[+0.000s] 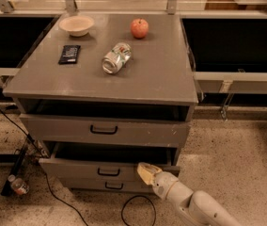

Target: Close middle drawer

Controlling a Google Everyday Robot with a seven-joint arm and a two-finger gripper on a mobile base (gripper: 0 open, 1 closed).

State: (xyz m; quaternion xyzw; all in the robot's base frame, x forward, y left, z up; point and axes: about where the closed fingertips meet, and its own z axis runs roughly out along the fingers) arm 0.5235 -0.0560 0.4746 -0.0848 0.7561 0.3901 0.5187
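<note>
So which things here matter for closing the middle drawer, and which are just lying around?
For the job: middle drawer, pulled out; gripper at its front panel's right end.
Lying about, on the cabinet top: bowl, apple, can, black item.

- I saw my gripper (145,172) low in the camera view, just right of centre, its pale tip pointing up and left.
- My arm (204,211) reached in from the bottom right corner, sloping upward to the wrist (165,186).
</note>
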